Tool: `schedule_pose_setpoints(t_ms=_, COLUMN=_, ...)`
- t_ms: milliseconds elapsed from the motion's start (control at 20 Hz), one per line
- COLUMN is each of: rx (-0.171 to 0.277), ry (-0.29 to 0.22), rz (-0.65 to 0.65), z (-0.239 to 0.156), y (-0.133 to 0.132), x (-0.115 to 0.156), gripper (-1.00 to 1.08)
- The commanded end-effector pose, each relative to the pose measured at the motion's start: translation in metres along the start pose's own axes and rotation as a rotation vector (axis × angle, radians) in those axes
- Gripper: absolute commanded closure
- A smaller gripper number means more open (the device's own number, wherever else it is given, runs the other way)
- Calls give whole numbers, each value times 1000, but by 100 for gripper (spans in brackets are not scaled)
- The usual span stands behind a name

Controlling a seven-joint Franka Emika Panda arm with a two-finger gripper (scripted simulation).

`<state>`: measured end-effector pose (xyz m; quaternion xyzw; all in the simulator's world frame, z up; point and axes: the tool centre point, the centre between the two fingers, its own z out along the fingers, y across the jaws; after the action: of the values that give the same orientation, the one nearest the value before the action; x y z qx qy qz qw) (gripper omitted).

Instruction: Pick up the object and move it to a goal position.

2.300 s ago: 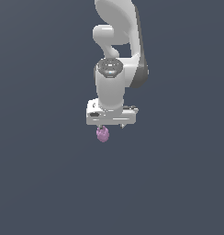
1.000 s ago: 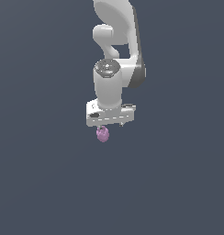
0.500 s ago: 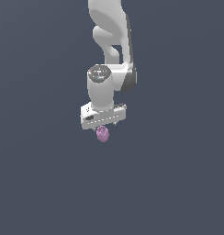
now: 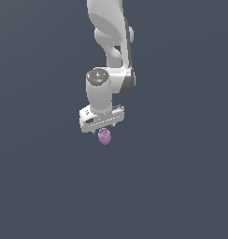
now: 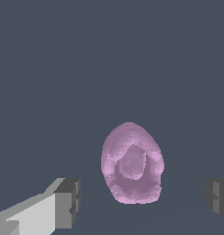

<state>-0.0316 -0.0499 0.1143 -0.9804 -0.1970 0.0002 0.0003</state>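
Note:
The object (image 4: pixel 104 136), a small lumpy pink-purple blob, shows just below the white gripper (image 4: pixel 103 129) in the exterior view. In the wrist view the object (image 5: pixel 131 164) sits between the two dark fingertips (image 5: pixel 68 203), with a clear gap on each side. The gripper (image 5: pixel 143 202) is open and nothing touches the blob. The blob lies closer to one finger than to the other.
A plain dark grey-blue surface (image 4: pixel 181 186) fills both views. The white arm (image 4: pixel 111 28) rises from the hand and leaves the frame above. No other objects or goal marker show.
The arm and hand have shifted toward the exterior view's left and turned slightly. The object has stayed in the same spot.

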Motion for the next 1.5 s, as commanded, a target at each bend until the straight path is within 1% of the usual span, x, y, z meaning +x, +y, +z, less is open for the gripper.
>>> schedule_pose_setpoints(t_ms=0, rx=-1, ry=0, rz=-7, z=1, y=0, x=-1, gripper=-92)
schedule_pose_setpoints(t_ms=250, rx=0, ry=0, rz=-3, z=6, y=0, x=0, gripper=-92)
schedule_pose_setpoints(t_ms=650, rx=0, ry=0, rz=-6, z=41, y=0, x=-2, gripper=-92)
schedule_pose_setpoints(t_ms=950, rx=0, ry=0, rz=-7, z=51, y=1, x=-1, gripper=-92)
schedule_pose_setpoints(t_ms=1000, rx=0, ry=0, rz=-7, z=51, y=1, x=-1, gripper=108)
schedule_pose_setpoints(t_ms=1450, rx=0, ry=0, rz=-7, z=51, y=1, x=-1, gripper=108)
